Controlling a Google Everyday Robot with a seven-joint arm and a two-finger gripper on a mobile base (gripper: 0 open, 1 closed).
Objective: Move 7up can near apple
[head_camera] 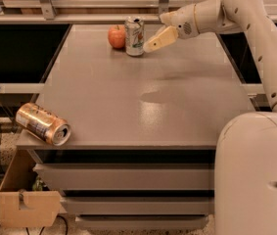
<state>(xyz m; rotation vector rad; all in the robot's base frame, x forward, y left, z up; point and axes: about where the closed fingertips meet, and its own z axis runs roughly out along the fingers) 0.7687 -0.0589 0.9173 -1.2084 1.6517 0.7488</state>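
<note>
Grey table (128, 111), far edge: 7up can (134, 36) upright beside apple (115, 36); gripper (149, 46) adjacent, grip unclear.

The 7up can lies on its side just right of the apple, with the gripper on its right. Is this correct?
Not quite: the camera view shows the 7up can standing upright, not on its side. It is just right of the apple, with the gripper on its right.

Table (177, 116) holds apple (116, 36), 7up can (134, 36), gold can (43, 124); claw (152, 44) beside 7up can.
</note>
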